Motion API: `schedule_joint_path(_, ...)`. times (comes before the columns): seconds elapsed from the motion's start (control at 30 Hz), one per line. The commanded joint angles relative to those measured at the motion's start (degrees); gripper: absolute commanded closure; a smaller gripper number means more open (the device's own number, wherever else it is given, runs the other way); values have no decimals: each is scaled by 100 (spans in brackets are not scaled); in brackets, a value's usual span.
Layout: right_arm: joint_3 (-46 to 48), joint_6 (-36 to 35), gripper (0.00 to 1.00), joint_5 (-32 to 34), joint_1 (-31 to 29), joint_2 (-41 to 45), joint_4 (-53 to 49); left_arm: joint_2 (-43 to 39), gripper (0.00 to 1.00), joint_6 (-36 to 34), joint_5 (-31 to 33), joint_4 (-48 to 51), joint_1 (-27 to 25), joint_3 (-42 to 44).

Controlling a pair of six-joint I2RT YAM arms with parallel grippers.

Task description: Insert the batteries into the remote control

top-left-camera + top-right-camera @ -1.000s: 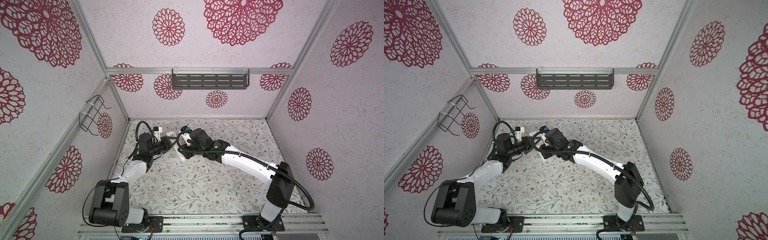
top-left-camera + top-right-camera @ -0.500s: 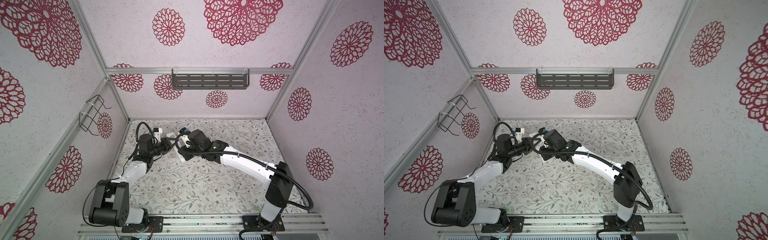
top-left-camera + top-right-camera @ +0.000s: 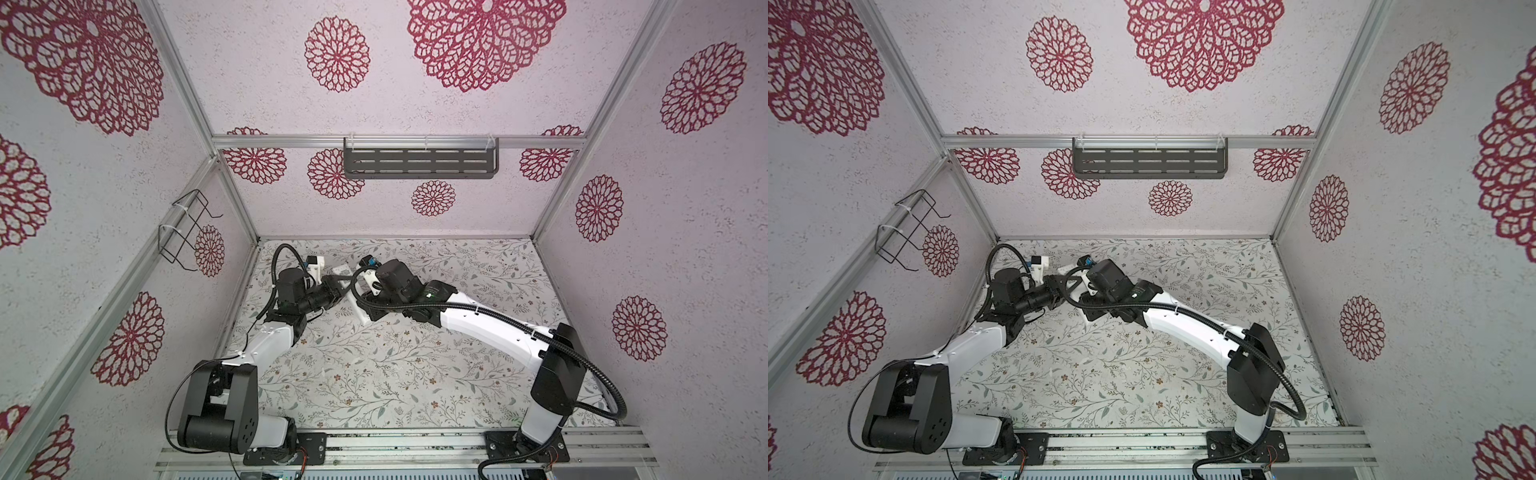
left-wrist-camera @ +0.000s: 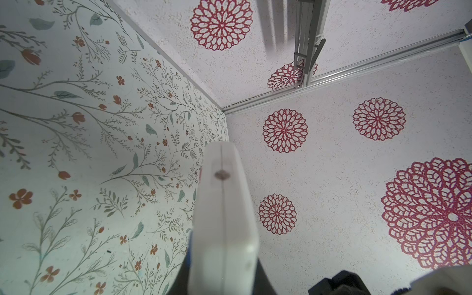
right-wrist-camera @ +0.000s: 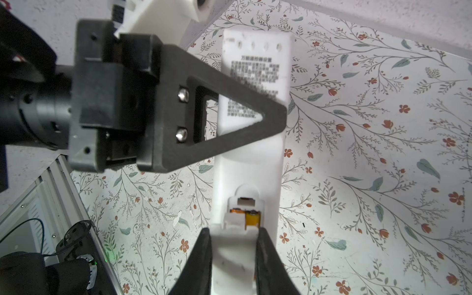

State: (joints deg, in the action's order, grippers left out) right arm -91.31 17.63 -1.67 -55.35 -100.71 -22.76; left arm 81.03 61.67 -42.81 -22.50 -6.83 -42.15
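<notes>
The remote control [image 5: 255,158] is a long white bar lying back side up, its printed label at the far end. My left gripper [image 5: 273,115] is shut across its far part, by the label; in the left wrist view the remote's edge [image 4: 224,217] runs out from between the left gripper's [image 4: 223,278] dark fingers. At the near end, orange batteries [image 5: 252,217] show in the compartment, partly under a white battery cover [image 5: 232,255]. My right gripper [image 5: 233,231] is shut on that cover. In both top views the two grippers meet over the remote [image 3: 360,316] [image 3: 1088,316] at the back left.
The floral tabletop [image 3: 415,365] is walled on three sides. A grey slotted shelf [image 3: 419,162] hangs on the back wall and a wire rack [image 3: 187,232] on the left wall. An aluminium rail [image 3: 395,449] carries both arm bases along the front.
The right wrist has sunk slightly. The left arm and the remote have sunk with it.
</notes>
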Motion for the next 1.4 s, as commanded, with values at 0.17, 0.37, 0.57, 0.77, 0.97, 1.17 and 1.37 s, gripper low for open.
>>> schedule_joint_path(0.17, -177, -3, 86, 97, -46, 16, -73, -185, 100, 105, -140, -462, 6, 23)
schedule_joint_path(0.37, -168, -1, 86, 122, -46, 27, -81, -176, 100, 206, -158, -668, 6, 75)
schedule_joint_path(0.57, -110, -3, 86, 120, -43, 49, -85, -159, 100, 317, -175, -854, 6, 93)
schedule_joint_path(0.77, -96, -1, 86, 167, -41, 72, -84, -141, 100, 370, -202, -952, 6, 93)
schedule_joint_path(0.97, -95, -38, 87, 229, -38, 63, -114, -124, 100, 398, -246, -1047, 6, 133)
schedule_joint_path(1.17, -229, -177, 88, 258, -86, -28, -246, -106, 100, 507, -305, -1233, 6, 172)
schedule_joint_path(1.37, -141, -120, 78, 228, -87, 26, -160, -105, 100, 563, -318, -1321, 6, 183)
